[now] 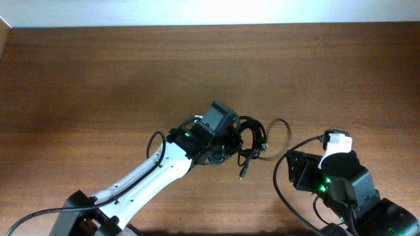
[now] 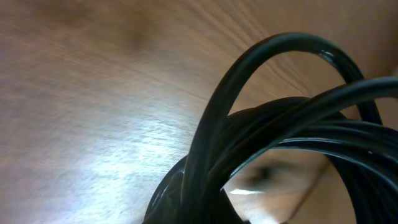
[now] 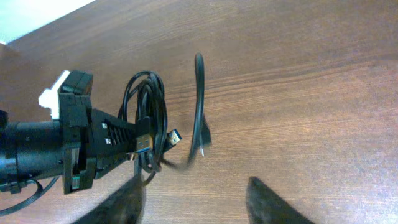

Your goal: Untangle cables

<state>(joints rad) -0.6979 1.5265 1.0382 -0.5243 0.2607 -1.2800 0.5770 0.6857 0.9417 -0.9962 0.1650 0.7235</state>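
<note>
The cables (image 1: pixel 252 140) form a loose black bundle at the table's middle, with one plug end (image 1: pixel 243 174) trailing toward the front. My left gripper (image 1: pixel 230 145) is shut on the bundle's left side. In the left wrist view the black loops (image 2: pixel 261 137) fill the frame close up and hide the fingers. In the right wrist view the left gripper (image 3: pixel 140 148) pinches the coil (image 3: pixel 149 112). A metallic plug (image 3: pixel 176 137) sticks out, and a single strand (image 3: pixel 199 93) arcs to its right. My right gripper (image 3: pixel 194 186) is open over bare wood, short of the cables. It sits at the front right (image 1: pixel 293 169).
The wooden table (image 1: pixel 98 78) ends at a pale strip along the back. The right arm's own thick black wires (image 1: pixel 281 190) loop beside its base at the front right. The left arm (image 1: pixel 144 174) stretches diagonally from the front left corner.
</note>
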